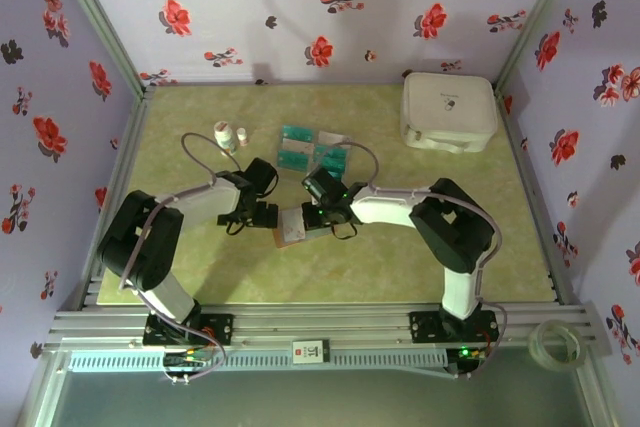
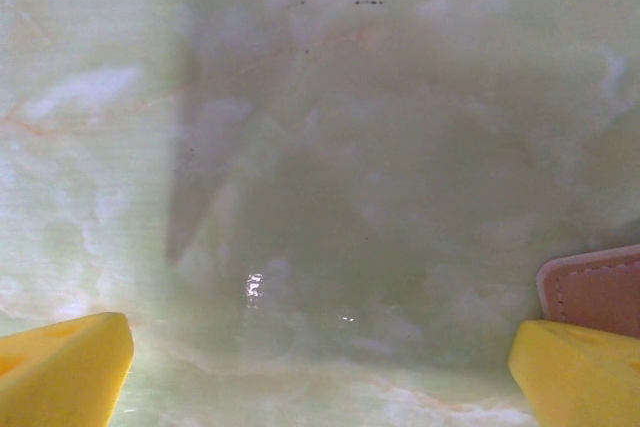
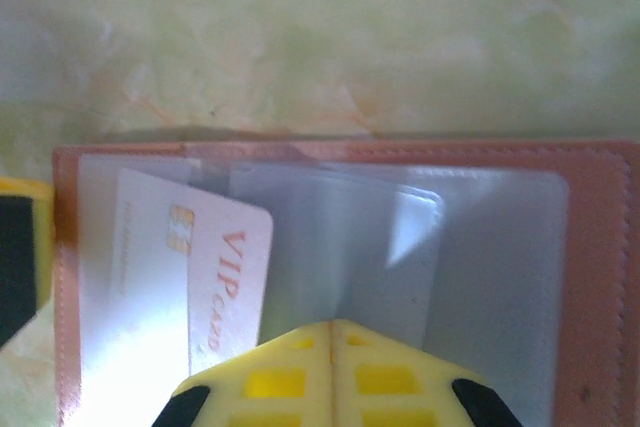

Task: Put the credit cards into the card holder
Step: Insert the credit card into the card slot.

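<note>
While the reddish-brown leather card holder [image 3: 600, 247] lies open, its clear plastic sleeves [image 3: 480, 267] hold one stiff white VIP card [image 3: 215, 277]. Thin, slippery teal credit cards [image 1: 330, 156] lie beyond it, likely best pinched by an edge. Right gripper [image 3: 333, 347], jaws together, perhaps nips a sleeve; left gripper [image 2: 320, 357] gapes just beside it.

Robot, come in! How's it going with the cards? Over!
Left gripper open beside card holder. Right gripper shut over it; white card partly in a sleeve. Other cards on table beyond. Nothing blocking.
</note>
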